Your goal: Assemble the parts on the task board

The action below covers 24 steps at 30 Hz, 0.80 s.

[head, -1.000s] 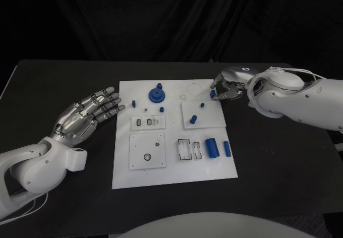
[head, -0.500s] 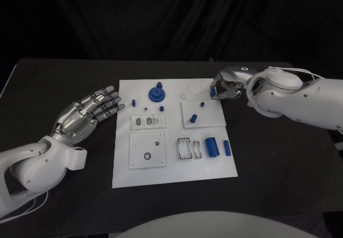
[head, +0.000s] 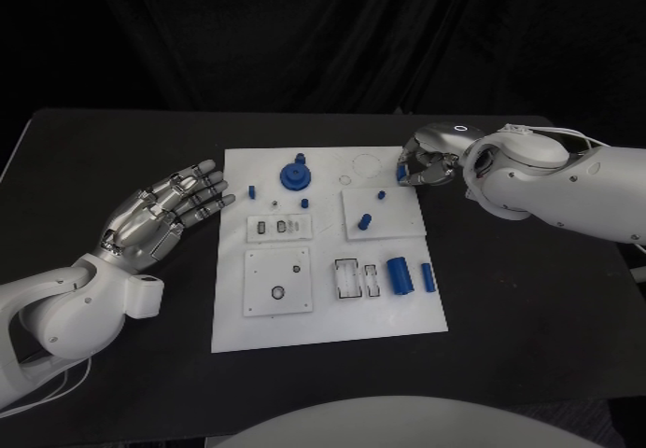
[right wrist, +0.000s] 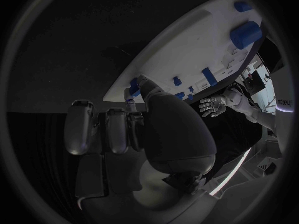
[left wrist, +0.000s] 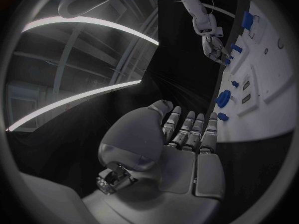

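The white task board [head: 323, 327] lies mid-table. My right hand [head: 431, 166] hovers at the board's far right corner, fingers curled, pinching a small blue part [head: 401, 173] between thumb and a finger. The right wrist view shows that blue part [right wrist: 133, 86] at the fingertips just above the board [right wrist: 187, 50]. My left hand [head: 168, 210] is held open above the table left of the board, holding nothing. On the board stand a blue round piece [head: 292, 175], short blue pegs [head: 365, 222], a blue cylinder [head: 400, 273] and a blue bar [head: 428, 278].
White sub-plates with slots and holes [head: 277, 283] sit on the board's near half. Bare black table [head: 539, 308] surrounds the board. The left wrist view shows my left hand [left wrist: 187, 139], the board edge [left wrist: 261, 84] and the far right hand [left wrist: 212, 42].
My right hand has stayed in place with the small blue part in its fingers. The left hand has not moved.
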Each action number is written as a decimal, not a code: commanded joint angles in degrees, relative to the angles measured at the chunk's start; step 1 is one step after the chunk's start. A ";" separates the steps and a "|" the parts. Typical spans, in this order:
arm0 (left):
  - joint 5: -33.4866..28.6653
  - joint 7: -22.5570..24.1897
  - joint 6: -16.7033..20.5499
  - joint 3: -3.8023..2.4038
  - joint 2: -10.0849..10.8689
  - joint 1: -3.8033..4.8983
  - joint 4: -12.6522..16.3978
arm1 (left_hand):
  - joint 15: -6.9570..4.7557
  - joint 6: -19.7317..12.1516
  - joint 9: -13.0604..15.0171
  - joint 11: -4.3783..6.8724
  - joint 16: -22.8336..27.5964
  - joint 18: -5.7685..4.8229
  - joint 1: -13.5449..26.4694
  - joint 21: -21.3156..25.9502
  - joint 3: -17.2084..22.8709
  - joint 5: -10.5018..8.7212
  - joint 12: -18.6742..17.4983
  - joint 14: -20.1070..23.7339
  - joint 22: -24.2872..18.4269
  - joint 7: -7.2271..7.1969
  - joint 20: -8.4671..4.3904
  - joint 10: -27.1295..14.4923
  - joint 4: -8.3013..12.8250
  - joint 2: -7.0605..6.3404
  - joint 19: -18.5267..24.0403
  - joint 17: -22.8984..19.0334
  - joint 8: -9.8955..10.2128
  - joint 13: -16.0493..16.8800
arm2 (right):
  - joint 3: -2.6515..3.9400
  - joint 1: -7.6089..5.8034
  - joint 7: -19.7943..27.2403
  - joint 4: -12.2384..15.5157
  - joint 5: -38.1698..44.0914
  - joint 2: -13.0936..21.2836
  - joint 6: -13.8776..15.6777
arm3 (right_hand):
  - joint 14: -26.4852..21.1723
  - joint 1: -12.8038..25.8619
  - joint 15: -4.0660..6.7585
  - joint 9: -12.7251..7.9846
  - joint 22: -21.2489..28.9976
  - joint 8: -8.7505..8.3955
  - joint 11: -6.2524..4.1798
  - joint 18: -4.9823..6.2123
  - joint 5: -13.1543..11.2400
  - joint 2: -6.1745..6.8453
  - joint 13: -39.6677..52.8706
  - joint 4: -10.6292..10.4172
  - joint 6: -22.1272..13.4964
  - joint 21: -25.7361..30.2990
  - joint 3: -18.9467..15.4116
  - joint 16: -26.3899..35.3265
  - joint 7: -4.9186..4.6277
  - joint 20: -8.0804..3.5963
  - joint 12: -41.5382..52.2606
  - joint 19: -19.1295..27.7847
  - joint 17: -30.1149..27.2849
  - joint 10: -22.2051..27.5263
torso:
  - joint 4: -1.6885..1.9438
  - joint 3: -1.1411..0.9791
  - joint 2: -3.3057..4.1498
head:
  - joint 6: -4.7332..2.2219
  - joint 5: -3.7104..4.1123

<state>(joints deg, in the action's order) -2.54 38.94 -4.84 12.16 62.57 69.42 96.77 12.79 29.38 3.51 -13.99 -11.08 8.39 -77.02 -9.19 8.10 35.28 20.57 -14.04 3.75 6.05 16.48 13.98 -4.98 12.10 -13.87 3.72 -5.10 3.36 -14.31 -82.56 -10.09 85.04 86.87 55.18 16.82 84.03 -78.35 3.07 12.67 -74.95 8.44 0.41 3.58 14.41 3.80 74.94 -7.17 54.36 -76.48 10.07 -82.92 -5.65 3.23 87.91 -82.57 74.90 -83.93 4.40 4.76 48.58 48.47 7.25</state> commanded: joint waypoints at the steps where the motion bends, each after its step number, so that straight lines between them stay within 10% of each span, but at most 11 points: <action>1: -0.10 10.47 -1.06 -0.03 -0.11 0.03 -0.03 | 0.48 0.08 -0.03 -0.33 -0.18 -0.92 0.55 -0.08 0.32 -0.24 0.34 -0.09 -0.03 0.49 0.19 -0.03 0.07 -0.14 -0.25 -0.06 0.07 0.09 | 0.03 0.17 -0.49 -0.09 0.39 -0.06 2.05 | 4.13 -0.22 0.36 0.36 -4.72 0.44 -0.23 0.29 0.81 -0.75 12.05 0.07 0.13 0.29 0.38 0.30 0.04 -0.37 -0.13 0.13 10.18 -3.03 | 0.02 0.00 0.01 | 0.13 -0.07; 24: -0.10 10.18 -1.28 -0.03 -0.21 0.00 -0.45 | 0.50 -0.06 -0.05 -0.35 -0.20 -0.94 0.59 -0.09 0.39 -0.25 0.29 -0.09 -0.02 0.51 0.19 -0.07 0.08 -0.14 -0.27 -0.06 0.10 0.08 | 0.11 0.13 1.01 2.26 -0.84 0.04 8.83 | 4.20 -0.23 0.31 3.67 -5.13 2.80 -0.06 0.25 10.01 -1.40 12.29 0.96 -0.18 0.43 2.72 0.24 0.04 -0.37 0.02 -0.12 10.23 -3.24 | -0.01 -0.02 0.01 | 0.59 -0.69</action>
<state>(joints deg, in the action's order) -2.56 38.94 -5.18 12.16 62.42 69.41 96.28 12.79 29.38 3.51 -13.97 -11.08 8.39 -77.03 -9.19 8.10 35.28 20.57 -14.04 3.75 6.05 16.48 13.97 -4.98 12.10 -13.87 3.72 -5.10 3.35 -14.25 -82.54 -9.64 86.86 86.24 55.11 22.10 84.03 -78.26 3.07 16.18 -74.93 11.00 0.41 3.58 24.20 2.73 74.93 -6.15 54.10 -76.26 12.52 -82.92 -5.83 3.24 87.91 -82.57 74.90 -83.93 4.40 4.73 48.59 49.02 6.59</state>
